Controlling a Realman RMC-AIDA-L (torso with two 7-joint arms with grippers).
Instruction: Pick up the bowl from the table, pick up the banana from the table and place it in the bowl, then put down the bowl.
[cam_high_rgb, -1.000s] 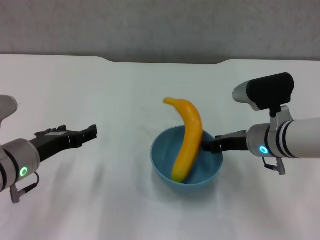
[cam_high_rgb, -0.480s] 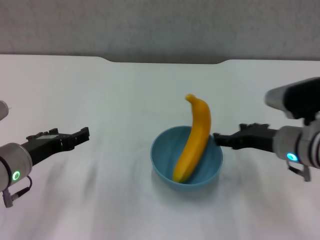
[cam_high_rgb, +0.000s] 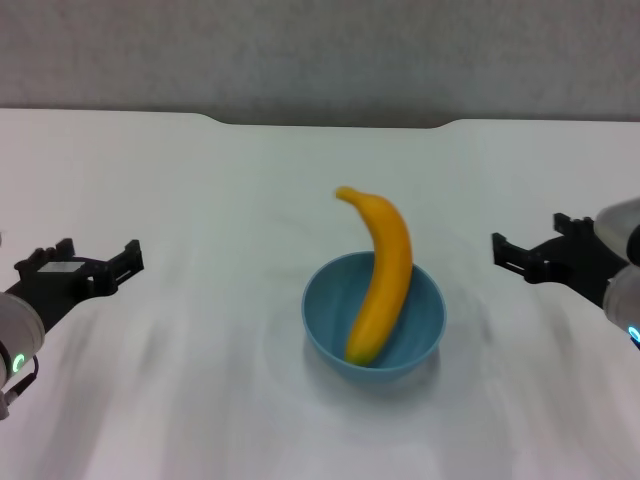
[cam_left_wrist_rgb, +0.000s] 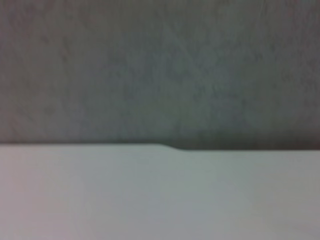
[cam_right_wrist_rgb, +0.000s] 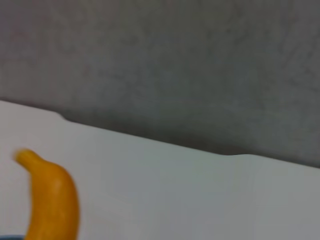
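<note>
Bowl (cam_high_rgb: 375, 322) on the worktop (cam_high_rgb: 200, 200), banana (cam_high_rgb: 380, 275) propped inside, stem over the rim. Left hand (cam_high_rgb: 85, 262) and right hand (cam_high_rgb: 535, 250) flank it, well apart, both open and empty.

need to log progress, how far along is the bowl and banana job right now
Looks essentially finished. The bowl sits on the table with the banana standing in it, its stem end leaning out over the far rim. Nothing is in hand: the left gripper and right gripper are both open, empty and well clear on either side. All that seems left is parking the arms.
</note>
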